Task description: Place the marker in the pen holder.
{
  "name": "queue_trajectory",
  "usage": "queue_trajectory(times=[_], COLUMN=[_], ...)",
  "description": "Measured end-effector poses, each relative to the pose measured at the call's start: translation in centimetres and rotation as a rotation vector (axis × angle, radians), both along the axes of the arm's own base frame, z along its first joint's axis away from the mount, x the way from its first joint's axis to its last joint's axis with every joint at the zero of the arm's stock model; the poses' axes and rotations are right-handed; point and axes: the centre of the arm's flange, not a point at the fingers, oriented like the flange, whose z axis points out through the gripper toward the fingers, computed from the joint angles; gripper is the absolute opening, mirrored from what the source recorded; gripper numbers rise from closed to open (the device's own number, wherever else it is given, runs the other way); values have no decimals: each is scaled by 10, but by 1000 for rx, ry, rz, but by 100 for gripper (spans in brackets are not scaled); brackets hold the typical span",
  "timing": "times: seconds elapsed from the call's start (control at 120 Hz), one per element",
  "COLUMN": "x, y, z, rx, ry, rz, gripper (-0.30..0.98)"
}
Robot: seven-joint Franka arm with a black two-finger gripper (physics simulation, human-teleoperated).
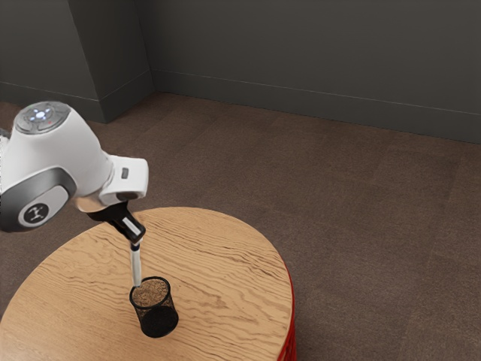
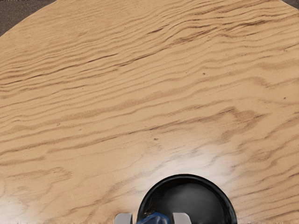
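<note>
Black two-finger gripper (image 1: 135,242) tips are closed on the slim marker (image 1: 136,268) with a white barrel and blue upper end, pinching it from both sides and holding it nearly upright. Its lower end is at the rim of the round black mesh pen holder (image 1: 158,321), though whether it is inside or just outside cannot be told. The holder stands upright on the round, wood-grained table (image 1: 233,278), well in from the curved edge at the exterior view's right.

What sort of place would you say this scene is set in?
Probably a plain office-like room, in simulation: brown carpet-like floor, dark grey walls with a baseboard, and a round wood-topped table bearing a black mesh pen holder.
</note>
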Motion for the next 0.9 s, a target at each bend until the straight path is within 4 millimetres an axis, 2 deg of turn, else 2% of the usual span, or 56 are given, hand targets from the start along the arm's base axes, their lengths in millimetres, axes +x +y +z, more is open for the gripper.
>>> queue_trajectory(times=[0.142,0.433,0.55,0.6,0.65,0.683,0.7,0.775,0.817,0.858,0.9], x=[-7,-10,-11,-9,0,12,20,75,97,111,118], y=[-15,-16,-16,-15,-5,4,7,9,10,12,19], z=[-1,-23,-28,-23,-4,20,36,150,206,240,253], rx=[13,1,-11,-17,-32,-57,-68,-99,-104,-98,-80], ry=[0,50,58,48,12,-22,-40,-132,-164,-163,-137], rz=[3,63,85,96,132,162,174,204,218,235,255], gripper=[0,0,26,35,42,46,47,54,56,59,60])
